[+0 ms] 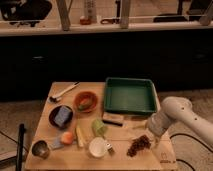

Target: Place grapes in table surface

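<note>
Toward the front right of the table surface (125, 161) you see the grapes (139, 145) lying flat on the bare wood, a little to the right of the white cup (97, 147). Just behind them and to their right, the gripper (150, 133) hangs low at the end of the white arm (175, 114), close to the bunch. You cannot tell its grip state, or whether it touches the grapes. Farther back sits the green tray (150, 107). Off to the left are an orange-red fruit (66, 137), a dark bowl (52, 118) and a red bowl (85, 101).
</note>
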